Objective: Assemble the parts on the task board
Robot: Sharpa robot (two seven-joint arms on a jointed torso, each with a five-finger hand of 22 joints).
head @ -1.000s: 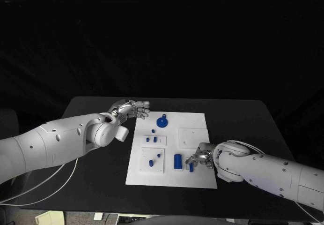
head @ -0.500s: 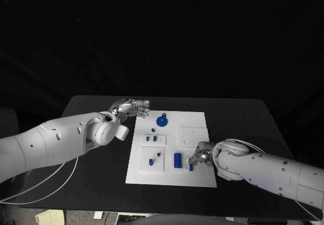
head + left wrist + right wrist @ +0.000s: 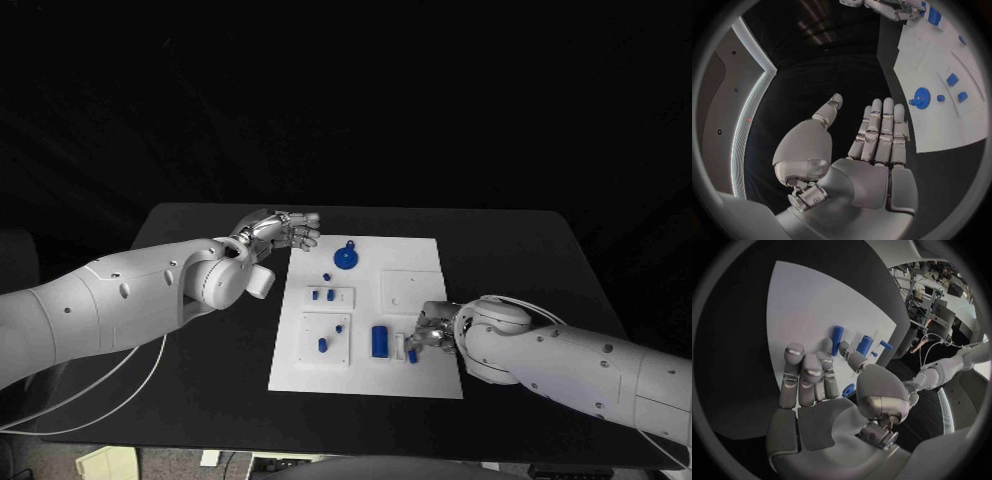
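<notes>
The white task board (image 3: 411,282) lies mid-table, and the left wrist view takes in its length (image 3: 942,125). On it are a round blue gear-like part (image 3: 346,259) (image 3: 921,95), a few small blue parts (image 3: 329,296) (image 3: 951,79), and a larger blue cylinder (image 3: 381,342) (image 3: 864,345). My right hand (image 3: 430,333) (image 3: 817,385) hovers over the board's near right area with fingers apart. A small blue part (image 3: 411,352) (image 3: 848,389) lies just under it; I cannot tell if they touch. My left hand (image 3: 283,232) (image 3: 873,145) is flat and holds nothing, beside the board's far left corner.
Black tabletop (image 3: 519,260) surrounds the board on all sides. Two raised white square plates (image 3: 326,342) (image 3: 410,290) sit on the board. A white cable (image 3: 101,400) hangs under my left arm, off the table's left edge.
My right hand has edged slightly toward the board's right edge above the small blue part. My left hand has stayed where it was.
</notes>
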